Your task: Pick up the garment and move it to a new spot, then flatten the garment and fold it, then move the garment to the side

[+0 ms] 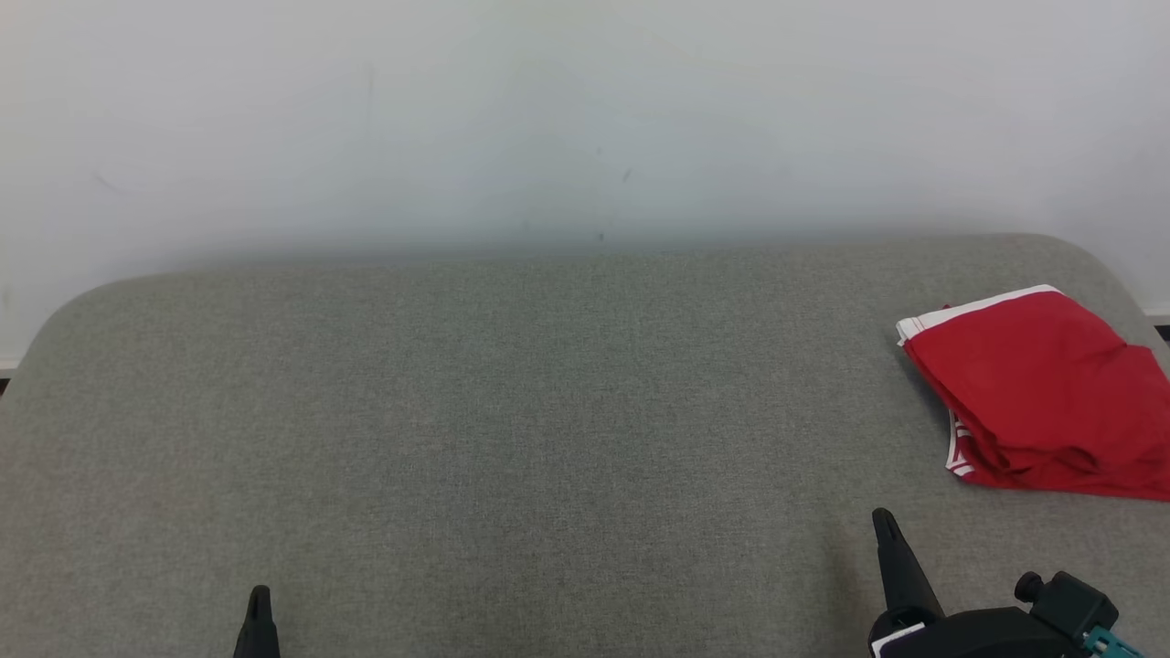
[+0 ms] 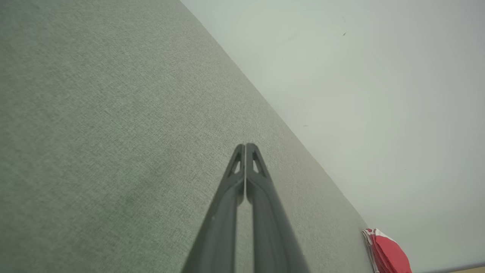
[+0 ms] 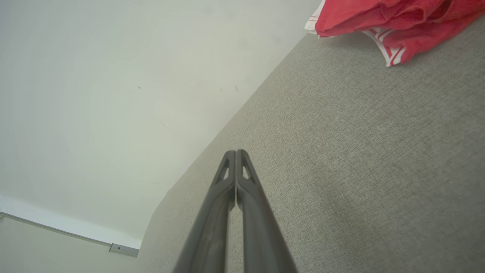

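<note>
— At the right edge of the grey padded surface point(image 1: 548, 411), what lies there?
— The red garment point(image 1: 1042, 393), folded, white-trimmed, near the rounded far corner.
— Room to move?
— Open cloth stretches leftward to the other rounded corner; a pale wall point(image 1: 548, 110) runs behind.
— Fingers?
— Left gripper point(image 1: 260, 594) and right gripper point(image 1: 882, 519) are both pressed together, holding nothing, apart from the garment.

Legible text: none found in any view.
Garment point(image 1: 1042, 393) bears white stripes point(image 1: 957, 454) at its edge, not lettering; marks on the wall point(image 1: 548, 110) are specks; the tabletop point(image 1: 548, 411) fabric carries no print.
</note>
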Robot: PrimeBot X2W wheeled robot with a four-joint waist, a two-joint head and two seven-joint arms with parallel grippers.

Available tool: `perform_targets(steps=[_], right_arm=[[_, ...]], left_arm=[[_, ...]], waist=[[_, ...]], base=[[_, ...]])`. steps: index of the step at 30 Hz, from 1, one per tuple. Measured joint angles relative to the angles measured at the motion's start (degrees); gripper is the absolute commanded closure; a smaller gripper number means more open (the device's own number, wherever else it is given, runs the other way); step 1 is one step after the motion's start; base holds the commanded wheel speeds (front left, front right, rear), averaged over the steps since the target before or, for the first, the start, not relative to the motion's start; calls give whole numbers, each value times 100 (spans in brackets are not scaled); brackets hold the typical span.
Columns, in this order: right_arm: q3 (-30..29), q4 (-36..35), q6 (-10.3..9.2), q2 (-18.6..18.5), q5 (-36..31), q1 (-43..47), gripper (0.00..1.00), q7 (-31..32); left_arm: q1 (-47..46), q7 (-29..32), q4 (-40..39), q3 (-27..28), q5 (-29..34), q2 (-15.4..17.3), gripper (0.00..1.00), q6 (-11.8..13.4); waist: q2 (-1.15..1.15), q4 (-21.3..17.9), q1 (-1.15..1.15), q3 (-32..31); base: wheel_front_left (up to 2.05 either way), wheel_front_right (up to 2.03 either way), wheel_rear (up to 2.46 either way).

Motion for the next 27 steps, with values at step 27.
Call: perform_targets(steps=[27], right_arm=[[-156, 102, -1, -9, 1798, -291, 100, 326]], left_arm=[[-415, 453, 193, 125, -1646, 2, 100, -156]], waist=[[0, 59, 0, 71]], base=[[0, 0, 0]])
